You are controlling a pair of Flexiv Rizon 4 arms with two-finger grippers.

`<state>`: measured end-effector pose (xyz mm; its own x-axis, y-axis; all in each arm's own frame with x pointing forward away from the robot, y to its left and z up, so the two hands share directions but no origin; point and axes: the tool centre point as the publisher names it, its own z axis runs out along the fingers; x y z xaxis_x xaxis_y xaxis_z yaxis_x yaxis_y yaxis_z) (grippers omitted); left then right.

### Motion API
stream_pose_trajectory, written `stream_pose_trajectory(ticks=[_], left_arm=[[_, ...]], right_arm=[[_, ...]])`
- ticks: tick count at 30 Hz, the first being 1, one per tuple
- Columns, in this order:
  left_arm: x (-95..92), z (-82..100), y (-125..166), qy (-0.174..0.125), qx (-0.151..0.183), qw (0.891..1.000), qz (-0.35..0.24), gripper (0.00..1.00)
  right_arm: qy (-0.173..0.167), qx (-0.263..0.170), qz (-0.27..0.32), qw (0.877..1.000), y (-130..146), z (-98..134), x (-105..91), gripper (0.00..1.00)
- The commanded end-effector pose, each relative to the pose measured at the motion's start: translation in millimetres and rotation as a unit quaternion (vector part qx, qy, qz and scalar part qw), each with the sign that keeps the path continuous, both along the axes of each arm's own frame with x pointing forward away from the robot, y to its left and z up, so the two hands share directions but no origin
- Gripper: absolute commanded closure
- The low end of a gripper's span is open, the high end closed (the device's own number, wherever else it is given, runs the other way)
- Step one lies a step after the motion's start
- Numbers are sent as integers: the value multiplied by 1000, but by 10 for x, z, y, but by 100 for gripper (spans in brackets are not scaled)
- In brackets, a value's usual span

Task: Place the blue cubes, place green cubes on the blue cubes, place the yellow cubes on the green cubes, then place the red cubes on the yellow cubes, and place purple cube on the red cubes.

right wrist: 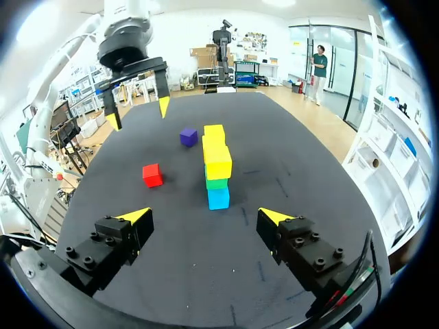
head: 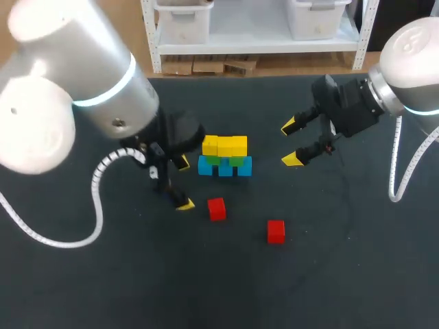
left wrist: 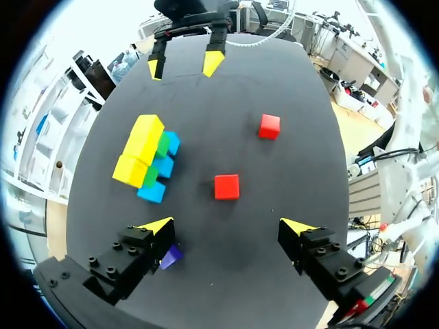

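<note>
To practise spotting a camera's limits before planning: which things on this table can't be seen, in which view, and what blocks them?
1. Purple cube: missing from the head view, under the left arm; in the left wrist view partly covered by a finger of the left claw.
2. Green cubes: mostly under the yellow cubes in every view; two can be made out.
3. Second red cube: not seen in the right wrist view, perhaps behind a finger of the right claw.

matt black table (head: 343,274), smooth cubes (head: 224,157).
</note>
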<state>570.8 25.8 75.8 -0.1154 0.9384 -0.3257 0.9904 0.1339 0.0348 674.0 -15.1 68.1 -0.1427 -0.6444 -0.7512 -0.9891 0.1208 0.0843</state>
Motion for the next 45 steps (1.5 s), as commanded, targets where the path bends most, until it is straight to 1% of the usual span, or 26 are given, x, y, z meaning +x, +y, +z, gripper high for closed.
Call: stream_pose_trajectory(ticks=[1,9,10,11,16,21,22,25,27,29,30,32,33,36,40,45], left_arm=[[-32,-127,-179,-14,9,1000,0,0],[-47,-298,-386,-12,6,1000,-6,0],[-43,-318,-404,-9,6,1000,-7,4],[-40,-332,-418,-8,7,1000,-7,6],[4,-394,-444,-3,8,1000,-9,4],[29,-479,-437,2,10,1000,-9,8],[33,-501,-437,4,12,1000,-10,9],[39,-560,-437,8,17,1000,-11,21],[42,-581,-433,10,19,1000,-9,24],[45,-609,-432,13,27,1000,-7,24],[46,-620,-433,14,25,1000,-5,24],[46,-647,-443,16,29,999,-6,33],[46,-654,-447,16,29,999,-6,35],[47,-674,-456,18,28,999,-4,37],[48,-704,-466,20,33,999,-5,36],[47,-738,-481,22,31,999,-4,40]], right_arm=[[-1,1,0,1000,-1,-4,1,0],[-1,1,0,1000,-1,-4,1,0],[-1,1,0,1000,-1,-4,1,0],[-1,1,0,1000,-1,-4,1,0],[-1,1,0,1000,-1,-4,1,0],[-1,1,0,1000,-1,-4,1,0],[-1,1,0,1000,-1,-4,1,0],[-1,1,0,1000,-1,-4,1,0],[-1,1,0,1000,-1,-4,1,0],[-1,1,0,1000,-1,-4,1,0],[-1,1,0,1000,-1,-4,1,0],[-1,1,0,1000,-1,-4,1,0],[-1,1,0,1000,-1,-4,1,0],[-1,1,0,1000,-1,-4,1,0],[-1,1,0,1000,-1,-4,1,0],[-1,1,0,1000,-1,-4,1,0]])
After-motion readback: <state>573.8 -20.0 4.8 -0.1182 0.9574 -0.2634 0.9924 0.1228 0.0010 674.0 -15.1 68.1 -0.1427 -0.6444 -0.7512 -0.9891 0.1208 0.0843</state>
